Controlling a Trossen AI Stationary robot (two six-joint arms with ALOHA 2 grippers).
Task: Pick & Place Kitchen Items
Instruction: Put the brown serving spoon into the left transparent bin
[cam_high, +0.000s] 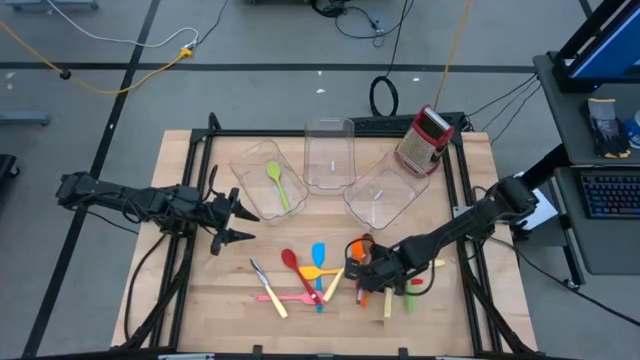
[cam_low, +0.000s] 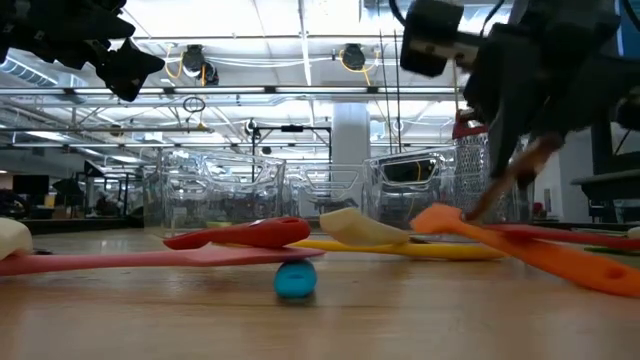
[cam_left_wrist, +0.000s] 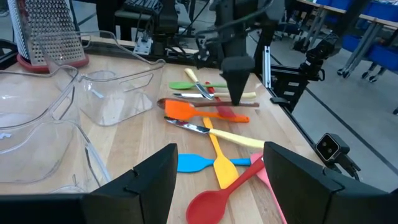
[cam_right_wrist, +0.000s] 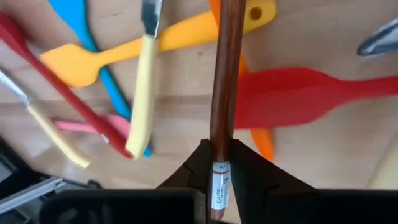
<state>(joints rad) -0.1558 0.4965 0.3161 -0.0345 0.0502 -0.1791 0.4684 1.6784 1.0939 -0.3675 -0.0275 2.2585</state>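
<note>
The right gripper (cam_right_wrist: 217, 163) has its fingers closed on the handle end of the brown spoon (cam_right_wrist: 225, 74), low over the worktop (cam_high: 200, 300) among the near utensils, its long axis running straight out ahead, while the left gripper (cam_high: 236, 222) waits open, well apart to the left.

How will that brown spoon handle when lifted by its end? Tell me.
Probably stiff: the brown spoon has a straight, wood-like handle. It may pivot or droop, since the right gripper pinches it near one end. It lies over the red spatula, so lifting could nudge that. The left gripper waits open, well apart.
</note>
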